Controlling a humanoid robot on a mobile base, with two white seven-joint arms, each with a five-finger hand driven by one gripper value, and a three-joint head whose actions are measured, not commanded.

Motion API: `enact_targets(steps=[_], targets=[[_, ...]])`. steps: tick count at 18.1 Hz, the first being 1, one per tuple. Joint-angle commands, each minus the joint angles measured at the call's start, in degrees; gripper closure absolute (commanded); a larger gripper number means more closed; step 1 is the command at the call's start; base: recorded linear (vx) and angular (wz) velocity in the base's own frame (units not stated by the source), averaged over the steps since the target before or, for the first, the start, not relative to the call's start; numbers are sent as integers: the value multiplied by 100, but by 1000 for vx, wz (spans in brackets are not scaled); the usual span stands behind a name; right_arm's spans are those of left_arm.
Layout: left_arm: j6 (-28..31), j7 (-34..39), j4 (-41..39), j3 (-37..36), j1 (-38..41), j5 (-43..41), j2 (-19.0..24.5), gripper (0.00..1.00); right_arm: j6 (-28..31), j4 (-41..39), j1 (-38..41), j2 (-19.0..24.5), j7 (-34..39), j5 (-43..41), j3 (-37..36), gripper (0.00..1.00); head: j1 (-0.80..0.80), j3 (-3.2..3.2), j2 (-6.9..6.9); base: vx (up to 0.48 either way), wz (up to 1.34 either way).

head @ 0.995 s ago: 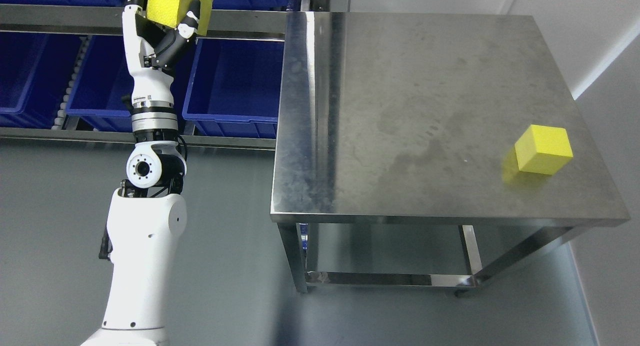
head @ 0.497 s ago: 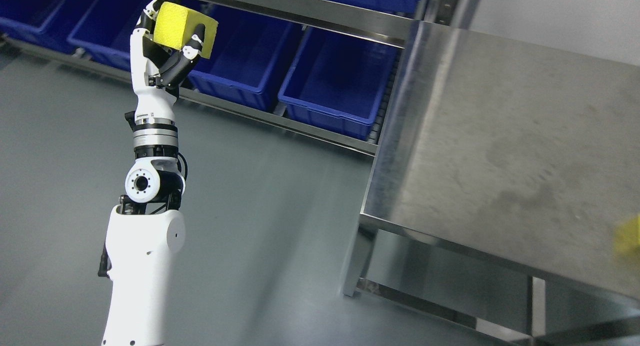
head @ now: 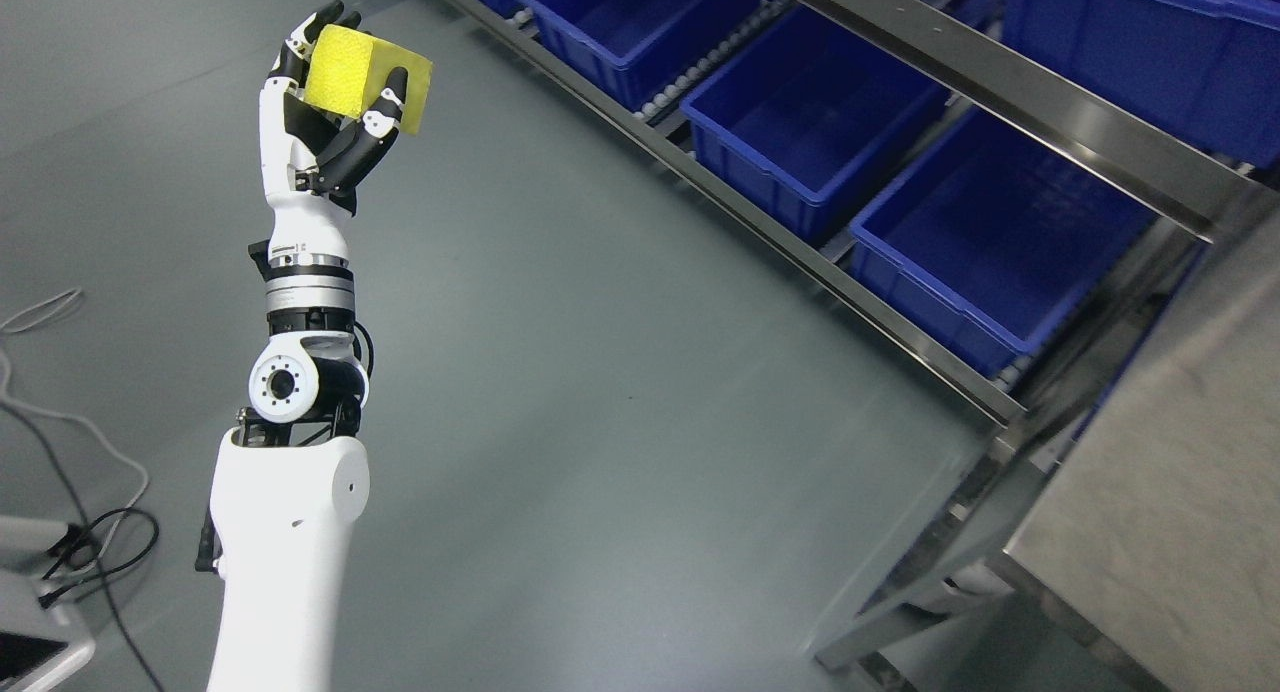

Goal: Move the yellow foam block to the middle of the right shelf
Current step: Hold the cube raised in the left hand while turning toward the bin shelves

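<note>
left robot hand (head: 325,122) still gripping yellow foam block (head: 362,64)

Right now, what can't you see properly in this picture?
Head view only:
- Right hand: out of frame.
- Yellow foam block: its underside is hidden by the left hand and its fingers.
- Steel table: cut off by the right and bottom edges.
- Blue bins: upper ones cut off by the top edge.

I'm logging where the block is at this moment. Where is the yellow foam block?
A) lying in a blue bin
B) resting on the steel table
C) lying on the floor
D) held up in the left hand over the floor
D: the left hand has its fingers wrapped around the yellow foam block, raised above the grey floor, clear of the blue bins.
</note>
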Motion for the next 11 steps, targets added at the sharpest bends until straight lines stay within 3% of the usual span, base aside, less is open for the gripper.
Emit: enact_targets(steps=[1,11], targets=[[12,0,-81,-188,27,0,92,66,-3,-100,-8,-100,5,0,0,0,0,0,0,77,730],[-32,0,-81,-188,27,18,92,66,-3,-100,-8,-100,5,0,0,0,0,0,0,88,557]])
